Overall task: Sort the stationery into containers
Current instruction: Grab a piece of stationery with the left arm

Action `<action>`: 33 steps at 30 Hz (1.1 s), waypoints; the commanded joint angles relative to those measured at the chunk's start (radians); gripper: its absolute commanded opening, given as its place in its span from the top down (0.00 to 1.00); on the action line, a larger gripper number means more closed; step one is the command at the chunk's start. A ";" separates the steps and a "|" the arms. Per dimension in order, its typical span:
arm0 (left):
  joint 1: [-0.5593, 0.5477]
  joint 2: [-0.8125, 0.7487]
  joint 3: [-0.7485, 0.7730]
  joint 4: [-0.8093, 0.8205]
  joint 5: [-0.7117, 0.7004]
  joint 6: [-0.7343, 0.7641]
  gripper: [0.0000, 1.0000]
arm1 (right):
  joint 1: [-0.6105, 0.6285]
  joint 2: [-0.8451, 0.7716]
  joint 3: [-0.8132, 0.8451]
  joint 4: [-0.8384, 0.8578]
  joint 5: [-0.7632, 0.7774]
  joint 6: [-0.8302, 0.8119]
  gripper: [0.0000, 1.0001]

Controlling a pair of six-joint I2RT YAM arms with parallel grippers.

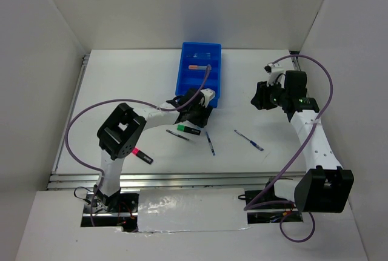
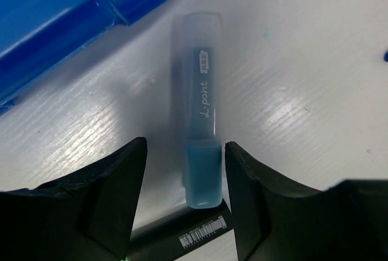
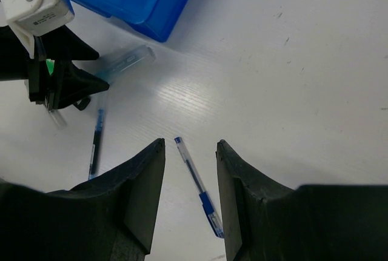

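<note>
The blue tray stands at the back centre and holds an orange marker. Just off its near end, my left gripper is low over the table and open. In the left wrist view a clear marker with a blue end lies flat with that end between the fingers of the left gripper; a gap shows on the left side. A black marker with a barcode lies across beneath it. My right gripper hangs open and empty, high above a blue pen.
On the table lie a green highlighter, a dark pen, a blue pen, another blue pen and a pink-red highlighter by the left arm. The tray's corner is close to the left fingers.
</note>
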State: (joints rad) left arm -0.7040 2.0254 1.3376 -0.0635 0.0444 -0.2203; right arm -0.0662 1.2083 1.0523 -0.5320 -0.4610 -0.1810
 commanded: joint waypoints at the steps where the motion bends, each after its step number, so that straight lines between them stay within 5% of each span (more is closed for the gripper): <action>1: -0.014 0.041 0.028 -0.015 -0.037 0.030 0.35 | -0.009 -0.016 0.003 0.027 -0.011 -0.009 0.53; 9: -0.017 0.097 0.095 -0.044 -0.038 0.078 0.47 | -0.009 -0.016 -0.006 0.033 -0.018 -0.005 0.53; 18: -0.020 0.040 0.089 -0.078 0.040 0.208 0.86 | -0.007 -0.009 0.000 0.032 -0.025 -0.011 0.53; 27: 0.035 -0.333 -0.067 -0.024 0.397 0.590 0.95 | 0.012 0.011 0.012 0.049 -0.039 0.002 0.53; 33: 0.200 -0.377 0.076 -0.088 0.503 0.775 0.97 | 0.023 0.025 0.021 0.058 -0.042 0.005 0.53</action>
State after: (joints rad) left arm -0.5793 1.6459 1.3415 -0.1524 0.4545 0.3866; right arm -0.0505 1.2263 1.0523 -0.5201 -0.4885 -0.1799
